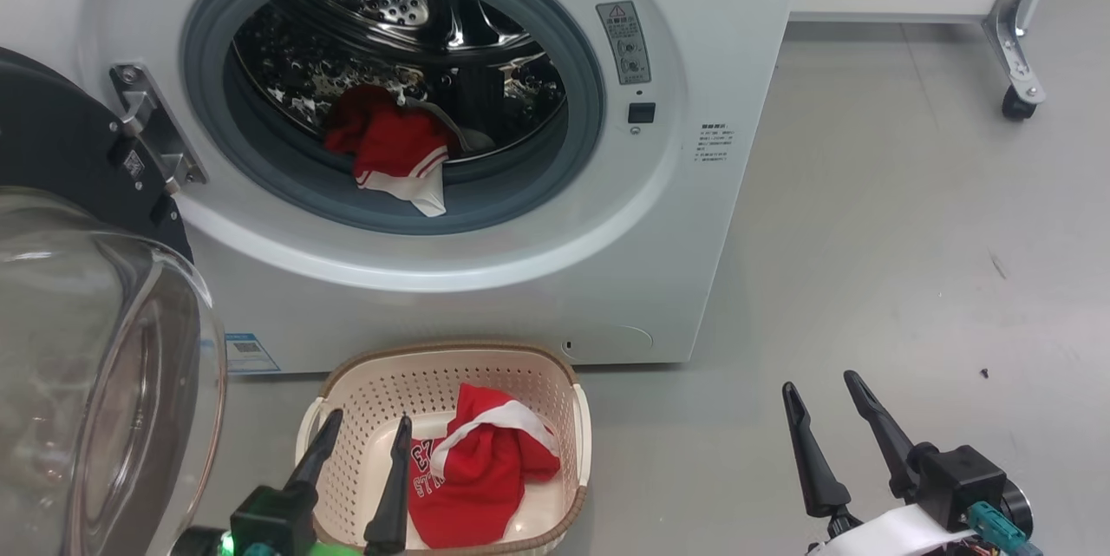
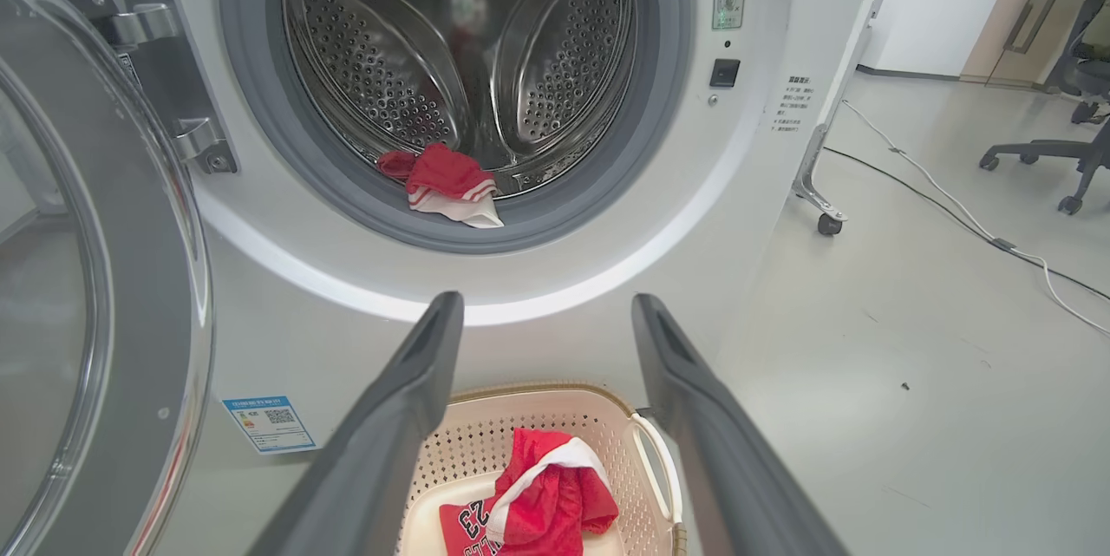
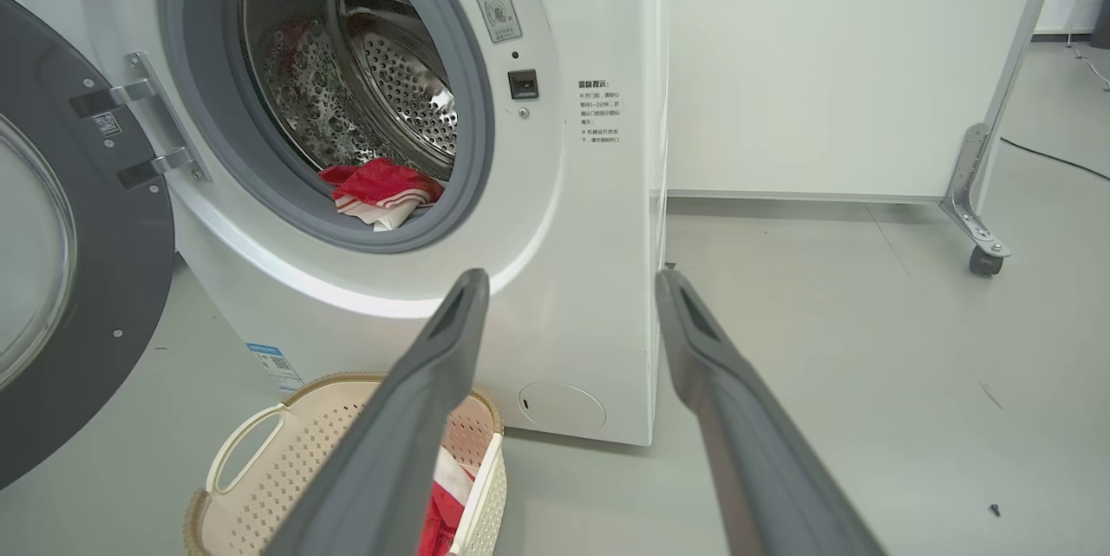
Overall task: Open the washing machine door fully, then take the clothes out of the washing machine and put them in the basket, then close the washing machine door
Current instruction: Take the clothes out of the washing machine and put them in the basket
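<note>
The white washing machine (image 1: pixel 486 304) stands with its door (image 1: pixel 95 365) swung wide open to the left, glass bowl bulging toward me. One red garment with white trim (image 1: pixel 395 148) lies over the grey seal at the drum's mouth. Another red piece of clothes (image 1: pixel 481 469) with white lettering lies in the cream basket (image 1: pixel 572 400) on the floor below the opening. My left gripper (image 1: pixel 368 430) is open and empty, its fingers over the basket's near left side. My right gripper (image 1: pixel 824 391) is open and empty above bare floor, right of the basket. In the left wrist view the garment (image 2: pixel 447 183), the basket (image 2: pixel 520 417) and the left gripper (image 2: pixel 548 304) show too.
A white panel on a metal leg with a castor (image 1: pixel 1015 101) stands at the back right. In the left wrist view a cable (image 2: pixel 954 218) runs over the grey floor and an office chair base (image 2: pixel 1054 157) stands farther right. The open door takes up the left side.
</note>
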### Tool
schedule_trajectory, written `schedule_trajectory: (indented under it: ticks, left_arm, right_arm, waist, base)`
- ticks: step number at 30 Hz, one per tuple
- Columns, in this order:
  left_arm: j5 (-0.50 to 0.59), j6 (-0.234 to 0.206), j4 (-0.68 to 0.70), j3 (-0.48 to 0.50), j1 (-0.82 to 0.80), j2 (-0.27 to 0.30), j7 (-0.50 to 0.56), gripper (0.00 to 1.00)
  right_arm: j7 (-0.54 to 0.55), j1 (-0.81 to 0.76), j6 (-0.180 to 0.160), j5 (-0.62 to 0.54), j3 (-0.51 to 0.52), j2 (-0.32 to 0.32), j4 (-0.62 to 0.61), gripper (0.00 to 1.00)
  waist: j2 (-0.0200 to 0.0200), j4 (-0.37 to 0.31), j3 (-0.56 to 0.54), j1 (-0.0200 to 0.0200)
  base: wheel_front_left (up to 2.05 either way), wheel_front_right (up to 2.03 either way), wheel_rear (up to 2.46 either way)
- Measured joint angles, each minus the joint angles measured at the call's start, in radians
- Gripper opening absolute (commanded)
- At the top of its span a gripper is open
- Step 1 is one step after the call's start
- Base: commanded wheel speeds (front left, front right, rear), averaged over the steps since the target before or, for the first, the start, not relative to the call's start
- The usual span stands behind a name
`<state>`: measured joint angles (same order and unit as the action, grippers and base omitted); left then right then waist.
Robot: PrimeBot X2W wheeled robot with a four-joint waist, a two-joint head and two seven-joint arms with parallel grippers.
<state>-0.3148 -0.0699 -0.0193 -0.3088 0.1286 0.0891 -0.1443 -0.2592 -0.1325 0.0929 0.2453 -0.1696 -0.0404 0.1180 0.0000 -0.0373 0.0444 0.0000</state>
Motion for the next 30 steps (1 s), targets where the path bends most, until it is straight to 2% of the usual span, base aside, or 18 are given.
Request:
schedule_trajectory:
  ticks: [9, 17, 21, 30]
  left_arm:
    - [0.008, 0.004, -0.037, -0.003, -0.164, 0.0, 0.053, 1.0]
    - [0.007, 0.006, -0.132, 0.005, -0.31, 0.001, 0.157, 1.0]
    - [0.007, 0.025, -0.169, 0.003, -0.4, 0.008, 0.218, 1.0]
    - [0.007, 0.045, -0.226, 0.038, -0.601, 0.085, 0.376, 1.0]
  right_arm:
    - [0.0, 0.045, 0.002, -0.001, -0.032, 0.0, -0.036, 1.0]
    - [0.0, 0.096, 0.002, 0.017, -0.059, -0.001, -0.06, 1.0]
    - [0.0, 0.127, 0.002, 0.029, -0.076, -0.001, -0.071, 1.0]
    - [0.0, 0.214, 0.002, 0.084, -0.101, -0.002, -0.095, 1.0]
  waist:
    - [0.0, -0.027, 0.103, 0.0]
    - [0.0, -0.072, 0.206, 0.0]
    - [0.0, -0.098, 0.26, 0.0]
    - [0.0, -0.158, 0.386, 0.0]
  base:
    - [0.0, 0.0, 0.0]
    - [0.0, 0.0, 0.0]
    - [0.0, 0.0, 0.0]
    - [0.0, 0.0, 0.0]
